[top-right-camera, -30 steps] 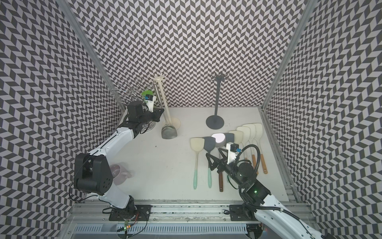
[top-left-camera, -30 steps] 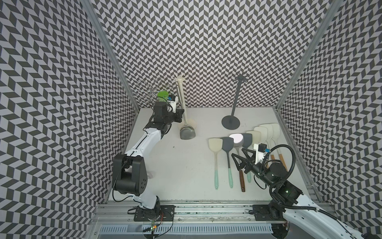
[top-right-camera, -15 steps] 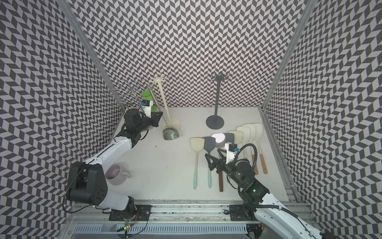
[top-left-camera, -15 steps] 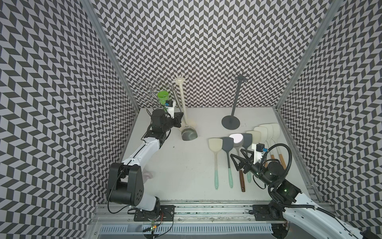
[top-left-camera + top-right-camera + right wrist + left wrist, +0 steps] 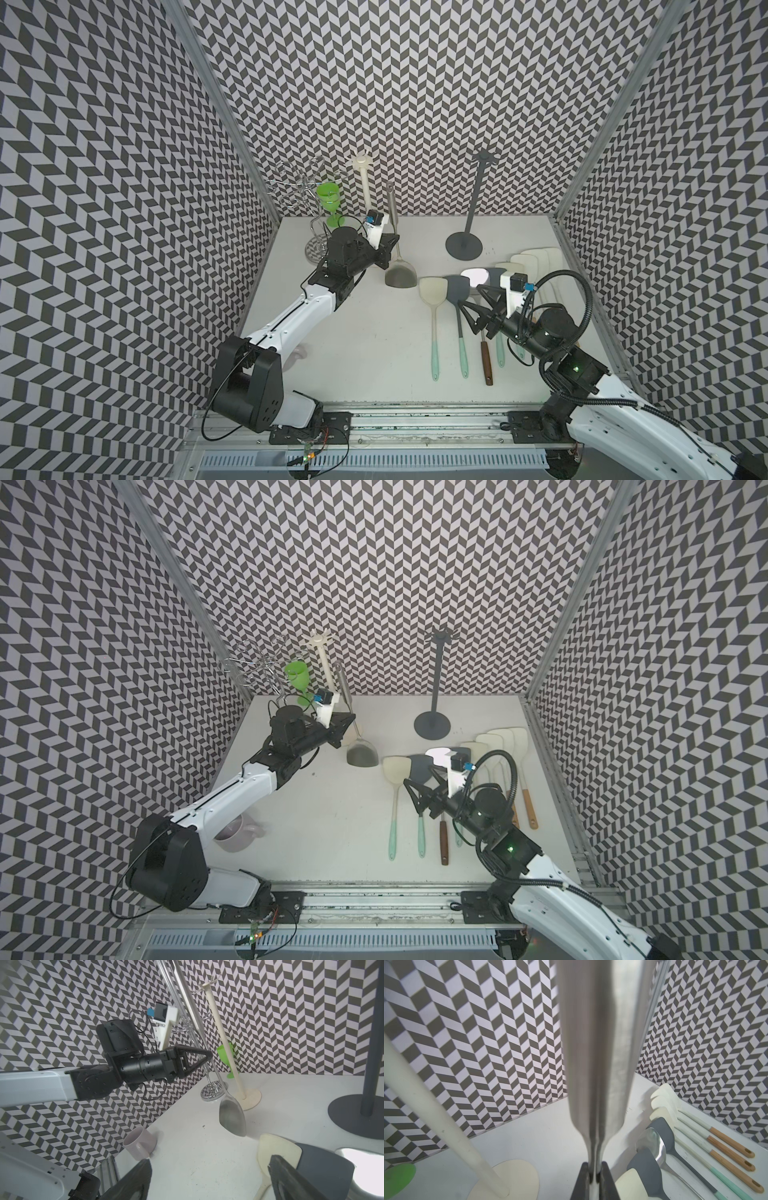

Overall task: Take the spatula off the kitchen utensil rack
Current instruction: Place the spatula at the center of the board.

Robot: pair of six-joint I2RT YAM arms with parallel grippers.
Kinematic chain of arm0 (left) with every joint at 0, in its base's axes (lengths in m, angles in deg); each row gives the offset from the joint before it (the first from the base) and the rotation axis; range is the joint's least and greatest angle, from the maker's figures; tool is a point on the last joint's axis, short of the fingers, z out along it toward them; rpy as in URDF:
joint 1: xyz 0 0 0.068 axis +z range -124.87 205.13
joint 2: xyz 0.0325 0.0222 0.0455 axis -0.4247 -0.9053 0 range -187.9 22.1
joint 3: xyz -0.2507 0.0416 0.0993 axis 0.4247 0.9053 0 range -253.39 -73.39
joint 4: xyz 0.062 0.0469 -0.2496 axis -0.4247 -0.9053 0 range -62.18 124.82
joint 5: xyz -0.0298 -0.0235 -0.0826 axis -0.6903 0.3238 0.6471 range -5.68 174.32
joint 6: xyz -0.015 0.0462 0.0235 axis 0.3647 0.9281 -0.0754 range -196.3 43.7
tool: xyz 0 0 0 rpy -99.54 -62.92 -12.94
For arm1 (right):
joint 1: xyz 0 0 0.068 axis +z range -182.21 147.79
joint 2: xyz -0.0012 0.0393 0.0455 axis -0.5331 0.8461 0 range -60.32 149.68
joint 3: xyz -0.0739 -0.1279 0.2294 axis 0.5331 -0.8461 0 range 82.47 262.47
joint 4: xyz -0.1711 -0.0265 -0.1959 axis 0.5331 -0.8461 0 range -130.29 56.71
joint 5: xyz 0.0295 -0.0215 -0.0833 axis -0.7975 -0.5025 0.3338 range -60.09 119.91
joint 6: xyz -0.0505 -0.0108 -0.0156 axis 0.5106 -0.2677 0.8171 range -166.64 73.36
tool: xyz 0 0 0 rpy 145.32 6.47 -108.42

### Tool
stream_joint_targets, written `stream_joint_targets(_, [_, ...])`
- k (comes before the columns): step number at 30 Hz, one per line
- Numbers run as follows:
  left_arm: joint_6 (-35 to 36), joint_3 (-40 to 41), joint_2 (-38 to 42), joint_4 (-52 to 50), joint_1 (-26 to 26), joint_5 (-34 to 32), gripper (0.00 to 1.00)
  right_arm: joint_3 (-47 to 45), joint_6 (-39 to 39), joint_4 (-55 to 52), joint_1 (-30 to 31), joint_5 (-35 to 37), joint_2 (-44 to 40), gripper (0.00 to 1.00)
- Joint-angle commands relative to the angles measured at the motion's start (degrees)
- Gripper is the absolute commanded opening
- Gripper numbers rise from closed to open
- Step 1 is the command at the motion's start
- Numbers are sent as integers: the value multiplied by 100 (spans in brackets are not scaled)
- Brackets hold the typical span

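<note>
A steel spatula (image 5: pixel 400 274) stands nearly upright beside the cream kitchen utensil rack (image 5: pixel 365 183), its handle free of the rack's hooks. My left gripper (image 5: pixel 392 245) is shut on the thin neck of the spatula (image 5: pixel 600 1064), the dark fingers (image 5: pixel 583 1180) pinching it just below the thick handle. In the right wrist view the blade of the spatula (image 5: pixel 232 1118) hangs low over the table with its tip at the surface, close to the rack's round foot (image 5: pixel 252 1097). My right gripper (image 5: pixel 471 301) hovers open over the utensils laid on the table, holding nothing.
A row of several spatulas and a spoon (image 5: pixel 478 276) lies at the right. A dark grey rack (image 5: pixel 464 245) stands behind them. A wire glass holder (image 5: pixel 299 183) and a green goblet (image 5: pixel 328 195) stand in the back left corner. A pale mug (image 5: pixel 241 833) sits under the left arm.
The left arm has drawn the spatula rightward and forward, away from the cream rack's pole, with the grip unchanged. The right gripper has shifted slightly and stays open.
</note>
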State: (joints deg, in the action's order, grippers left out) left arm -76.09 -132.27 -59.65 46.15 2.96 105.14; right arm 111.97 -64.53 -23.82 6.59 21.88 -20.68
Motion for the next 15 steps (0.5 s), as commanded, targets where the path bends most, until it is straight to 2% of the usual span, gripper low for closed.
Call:
stream_joint_targets(1, [491, -327, 23, -59, -201, 67, 0, 698, 355, 318, -37, -337, 502, 88])
stream_joint_targets(7, [840, -318, 110, -299, -490, 37, 0, 2189, 477, 202, -122, -794, 1837, 87])
stream_joint_targets(15, [1075, -168, 251, -390, -665, 474, 0, 3850, 359, -103, -531, -1509, 3241, 81])
